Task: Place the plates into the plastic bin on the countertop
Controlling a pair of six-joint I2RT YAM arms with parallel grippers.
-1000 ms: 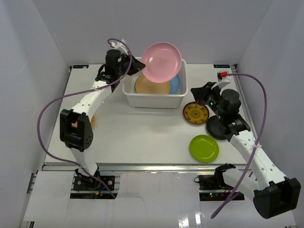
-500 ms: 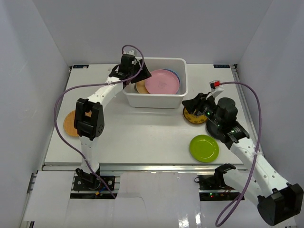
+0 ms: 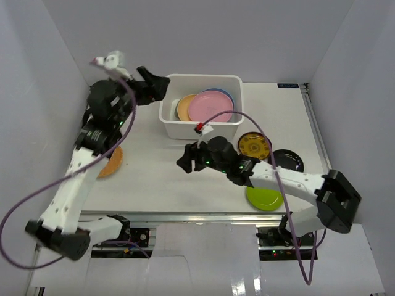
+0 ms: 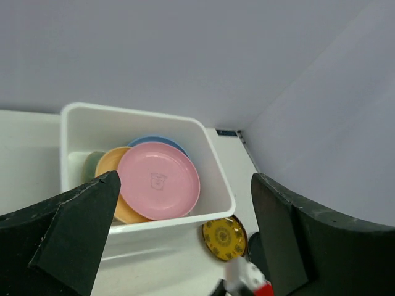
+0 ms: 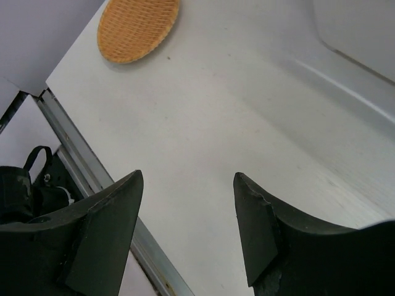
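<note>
The plastic bin [image 3: 200, 127] stands at the back of the countertop [image 3: 160, 179]. A pink plate [image 3: 210, 108] lies in it over a peach plate [image 3: 184, 106] and a blue plate [image 3: 226, 95]; the left wrist view adds a pale green dish [image 4: 92, 163] at its left end. My left gripper [image 3: 157, 85] hovers open and empty left of the bin. My right gripper [image 3: 185, 161] is open over bare countertop in front of the bin. On the countertop lie a yellow-patterned plate [image 3: 254, 146], a black plate [image 3: 288, 160], a lime green plate [image 3: 264, 198] and an orange plate [image 3: 111, 163].
The orange plate [image 5: 139, 28] lies near the left front corner, partly under my left arm in the top view. A metal rail [image 5: 80, 154] runs along the front edge. White panels wall in the left, back and right. My right forearm reaches over the lime green plate.
My left gripper let go of the pink plate, which now lies in the bin, and pulled back left. My right arm swung left in front of the bin. Both grippers opened.
</note>
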